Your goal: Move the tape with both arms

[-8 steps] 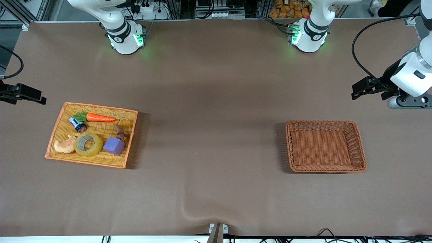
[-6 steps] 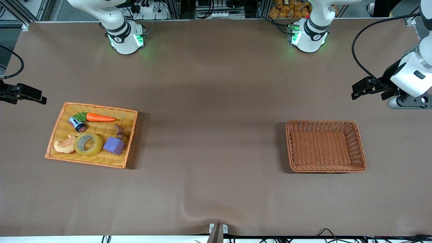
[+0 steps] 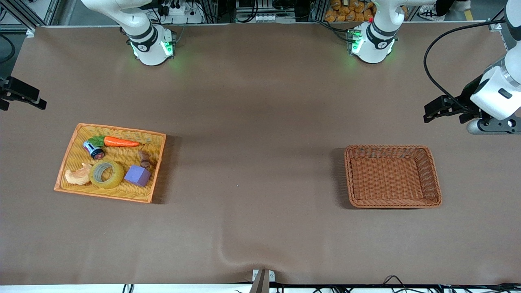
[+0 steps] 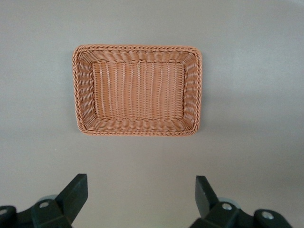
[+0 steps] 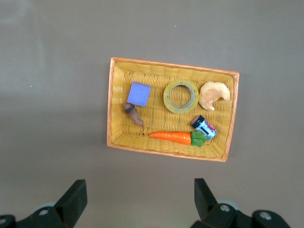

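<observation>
The right gripper [image 3: 24, 95] has shifted up-table from the yellow tray [image 3: 156, 171] since a moment ago — fingers spread wide, empty. The tape [image 3: 106, 174] lies untouched in that tray, so pickup hasn't started. The left gripper [image 3: 437, 109] waits wide open — well apart from the tray.

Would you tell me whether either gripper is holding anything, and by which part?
Nothing is held. The left gripper and right gripper are open and empty; the tape lies in the yellow basket.

L hand [image 4: 137, 202] open, high over table [image 4: 247, 142]; brown wicker basket [image 4: 83, 90] below.
</observation>
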You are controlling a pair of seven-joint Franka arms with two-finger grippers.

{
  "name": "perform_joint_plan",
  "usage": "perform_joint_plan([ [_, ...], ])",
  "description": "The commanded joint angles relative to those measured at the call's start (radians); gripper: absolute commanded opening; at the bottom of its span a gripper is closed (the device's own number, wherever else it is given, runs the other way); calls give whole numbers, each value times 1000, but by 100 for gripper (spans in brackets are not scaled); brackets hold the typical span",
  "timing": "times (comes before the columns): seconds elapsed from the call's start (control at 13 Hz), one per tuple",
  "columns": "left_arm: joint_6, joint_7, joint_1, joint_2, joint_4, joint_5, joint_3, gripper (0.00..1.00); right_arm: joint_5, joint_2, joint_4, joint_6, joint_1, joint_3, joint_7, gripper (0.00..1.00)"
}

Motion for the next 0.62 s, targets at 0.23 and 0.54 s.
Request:
perform_joint_plan([
  [0.23, 1, 9, 11, 6, 15, -25, -4, 100, -33, -50, -114, 104, -53, 55, 2, 100],
  [0.54, 1, 9, 11, 7, 15, -23, -4, 100, -35, -51, -114, 86, -200, 212, 3, 100],
])
